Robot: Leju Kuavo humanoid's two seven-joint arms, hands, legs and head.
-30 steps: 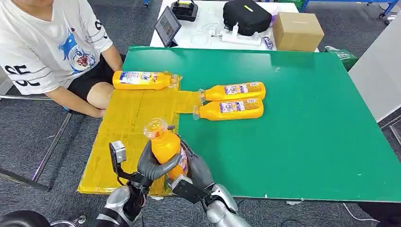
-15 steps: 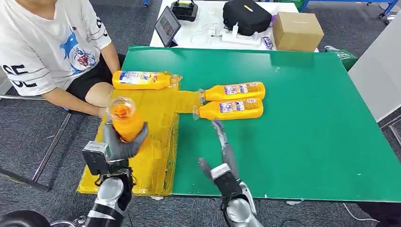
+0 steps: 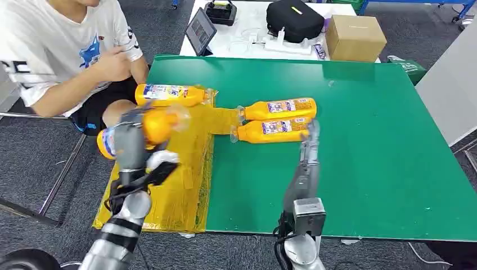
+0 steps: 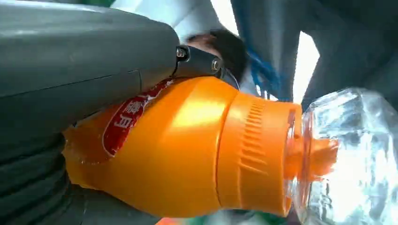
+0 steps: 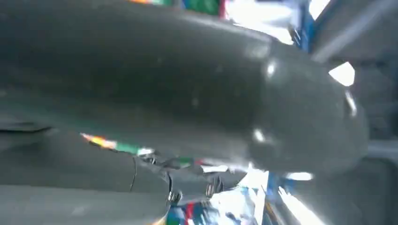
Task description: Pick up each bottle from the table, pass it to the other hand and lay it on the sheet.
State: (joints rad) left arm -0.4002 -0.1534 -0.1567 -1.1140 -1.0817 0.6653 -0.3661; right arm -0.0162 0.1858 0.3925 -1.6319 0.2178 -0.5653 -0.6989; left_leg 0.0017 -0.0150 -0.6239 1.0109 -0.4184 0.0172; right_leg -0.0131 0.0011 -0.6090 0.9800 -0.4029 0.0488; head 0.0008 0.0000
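1. Looking from the head view: left hand (image 3: 130, 147) grips an orange bottle (image 3: 152, 126) lying sideways above the yellow sheet (image 3: 169, 163); right hand (image 3: 309, 147) is raised with fingers straight, holding nothing; two bottles (image 3: 274, 129) lie on the green table (image 3: 360, 163); a third bottle (image 3: 169, 95) lies at the sheet's far edge.
2. Left wrist view: fingers (image 4: 70, 75) wrap the bottle's body; clear cap (image 4: 352, 154) exposed.
3. Right wrist view: blurred; finger state cannot be told.

The left hand (image 3: 130, 147) is raised on a bent arm, its fingers (image 4: 70, 70) wrapped round a bottle (image 3: 147, 128); the right hand (image 3: 309, 143) is raised well above the table, fingers extended upward, holding nothing.
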